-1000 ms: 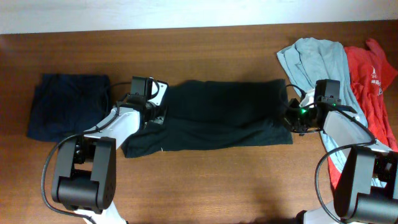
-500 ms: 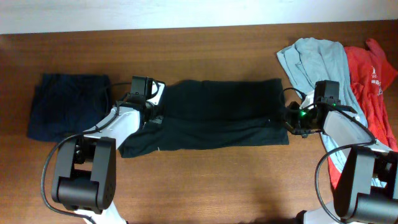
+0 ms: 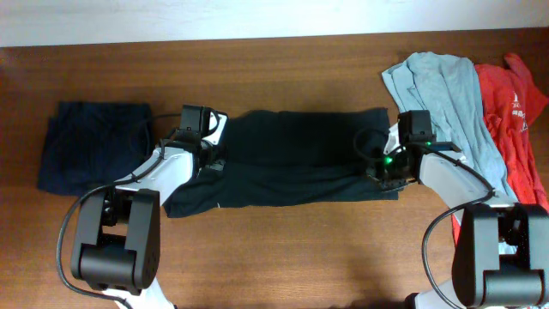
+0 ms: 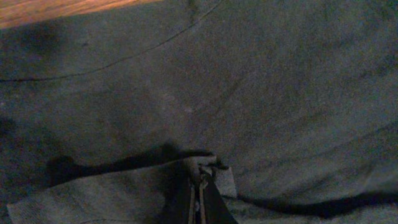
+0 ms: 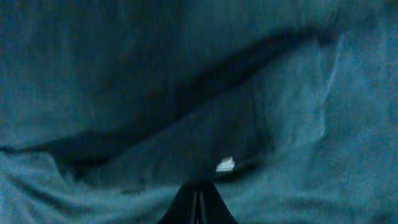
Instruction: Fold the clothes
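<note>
The large black garment (image 3: 300,159) lies spread across the middle of the table, creased along its length. My left gripper (image 3: 211,161) is at its left end and is shut on a pinched fold of the dark fabric (image 4: 200,173). My right gripper (image 3: 376,170) is over its right end, with its fingers (image 5: 198,198) shut on the black cloth next to a small white fleck (image 5: 225,164). A folded navy garment (image 3: 90,154) lies at the far left. A pale blue-grey garment (image 3: 442,86) and a red one (image 3: 515,112) lie heaped at the right.
The brown wooden table (image 3: 283,257) shows bare along the front and the back. The right arm's body lies across the edge of the pale blue-grey garment. A pale wall runs along the table's far edge.
My right gripper has moved left and shut at the black garment's right end. The left gripper has stayed almost in place; the garment's lower left corner has shifted slightly.
</note>
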Robot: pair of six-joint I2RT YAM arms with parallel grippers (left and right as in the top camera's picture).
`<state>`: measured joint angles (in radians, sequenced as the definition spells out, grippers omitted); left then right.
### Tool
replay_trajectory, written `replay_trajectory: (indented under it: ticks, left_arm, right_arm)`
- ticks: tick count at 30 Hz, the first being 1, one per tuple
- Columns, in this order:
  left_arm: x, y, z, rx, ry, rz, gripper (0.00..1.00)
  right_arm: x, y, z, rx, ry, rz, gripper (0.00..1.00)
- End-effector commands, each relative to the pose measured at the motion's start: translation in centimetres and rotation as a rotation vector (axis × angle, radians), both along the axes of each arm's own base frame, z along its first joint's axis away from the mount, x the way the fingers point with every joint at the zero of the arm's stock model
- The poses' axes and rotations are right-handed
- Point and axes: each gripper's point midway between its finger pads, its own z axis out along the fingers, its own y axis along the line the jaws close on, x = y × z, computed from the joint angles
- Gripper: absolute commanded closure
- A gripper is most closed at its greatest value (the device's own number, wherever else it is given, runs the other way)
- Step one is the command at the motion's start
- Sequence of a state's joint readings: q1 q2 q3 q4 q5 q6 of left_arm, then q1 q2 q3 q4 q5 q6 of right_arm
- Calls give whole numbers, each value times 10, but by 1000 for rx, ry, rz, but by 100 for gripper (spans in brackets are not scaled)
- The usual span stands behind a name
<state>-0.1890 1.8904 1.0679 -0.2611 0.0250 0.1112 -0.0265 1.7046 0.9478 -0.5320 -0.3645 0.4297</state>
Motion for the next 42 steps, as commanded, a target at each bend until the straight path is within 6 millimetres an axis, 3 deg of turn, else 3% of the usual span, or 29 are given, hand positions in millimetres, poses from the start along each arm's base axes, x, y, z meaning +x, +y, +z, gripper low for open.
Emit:
replay_trajectory:
  ticks: [1, 7, 11, 14, 18, 24, 27, 31, 32, 34, 42]
  left_arm:
    - [5, 4, 10, 11, -24, 18, 99]
    - [5, 4, 10, 11, -24, 18, 99]
    - [5, 4, 9, 12, -24, 17, 98]
    - [5, 4, 9, 12, -23, 17, 98]
    - [4, 4, 9, 13, -21, 18, 98]
    - [4, 4, 9, 12, -20, 17, 98]
    - [4, 4, 9, 13, -21, 18, 88]
    - [4, 4, 11, 11, -23, 18, 87]
    - [4, 4, 11, 12, -23, 17, 87]
    - [4, 4, 10, 12, -23, 18, 87]
    - [4, 4, 10, 12, -23, 18, 87]
  right_arm:
    - [17, -17, 2, -110, -82, -28, 96]
    - [62, -33, 21, -195, -280, -76, 96]
    - [63, -30, 25, -192, -295, -39, 95]
    - [47, -32, 19, -212, -227, 13, 88]
    - [8, -56, 9, -206, -46, -42, 79]
    - [-17, -79, 2, -188, 59, -97, 64]
    - [-32, -79, -7, -188, 126, -96, 63]
    - [-47, -75, -16, -180, 181, -88, 69]
    - [-53, -74, -18, -176, 202, -86, 81]
    - [-59, -73, -19, -174, 225, -83, 91]
    - [-71, -75, -20, -188, 273, -82, 96]
